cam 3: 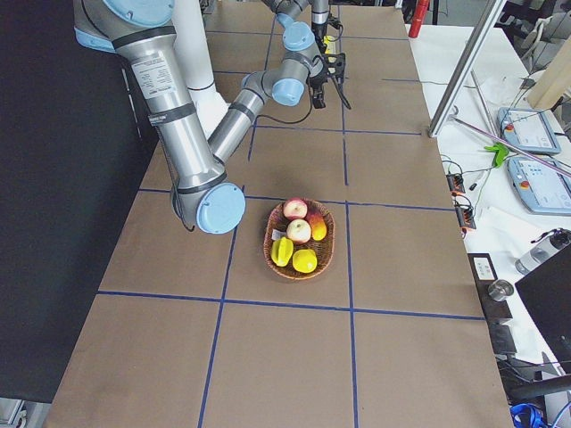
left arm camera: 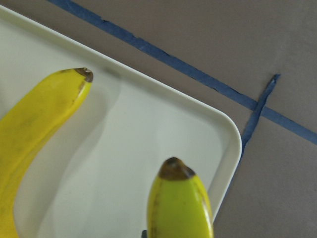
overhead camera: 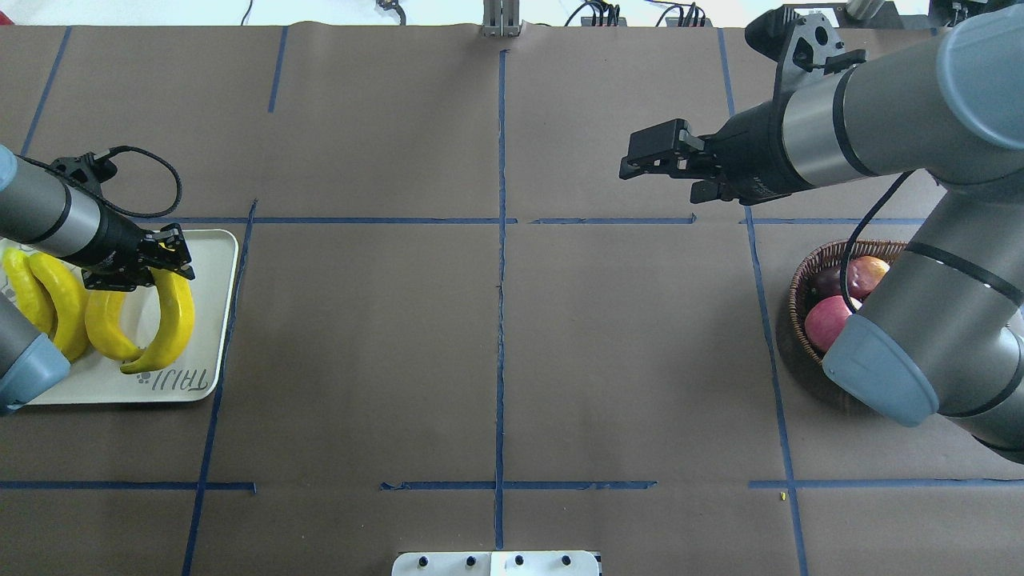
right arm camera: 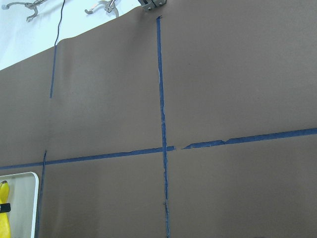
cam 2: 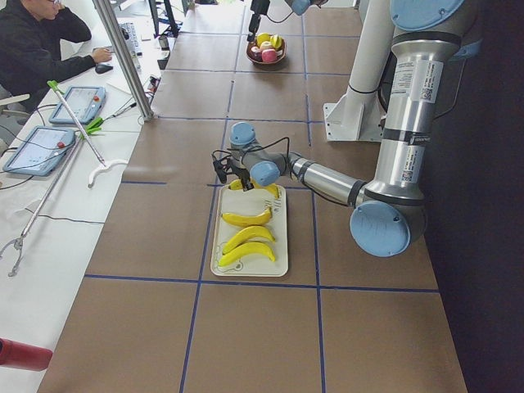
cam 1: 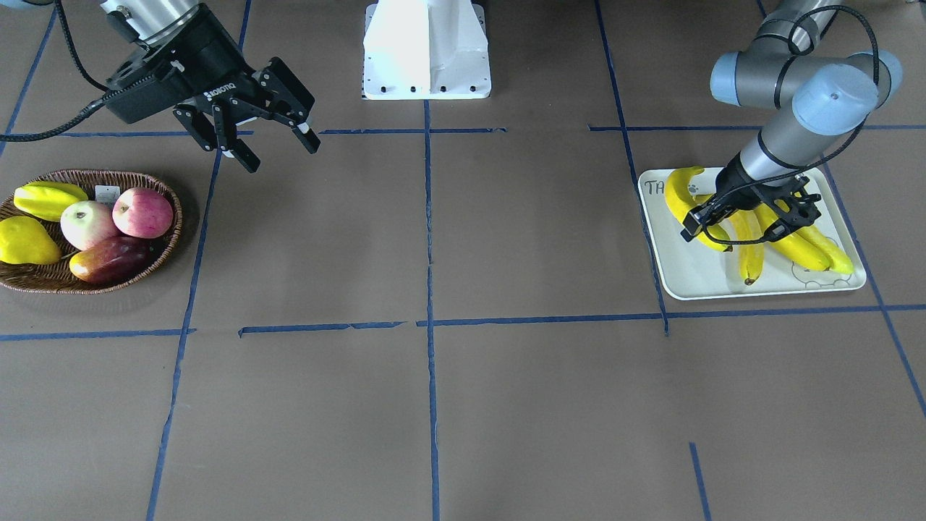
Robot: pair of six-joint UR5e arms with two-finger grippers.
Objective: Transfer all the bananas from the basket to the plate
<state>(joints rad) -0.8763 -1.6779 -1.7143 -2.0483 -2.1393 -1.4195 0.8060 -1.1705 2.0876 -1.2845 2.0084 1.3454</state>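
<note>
Several yellow bananas lie side by side on the white plate. My left gripper hangs low over them, its fingers closed on the top end of the banana nearest the plate's printed edge. That banana's dark tip fills the bottom of the left wrist view. The wicker basket holds apples and other fruit; I see no banana in it. My right gripper is open and empty, raised above the table beside the basket.
The basket carries two apples, a yellow pear-shaped fruit, a ridged yellow-green fruit and a dark red one. The white robot base stands mid-table. A person sits at a side desk.
</note>
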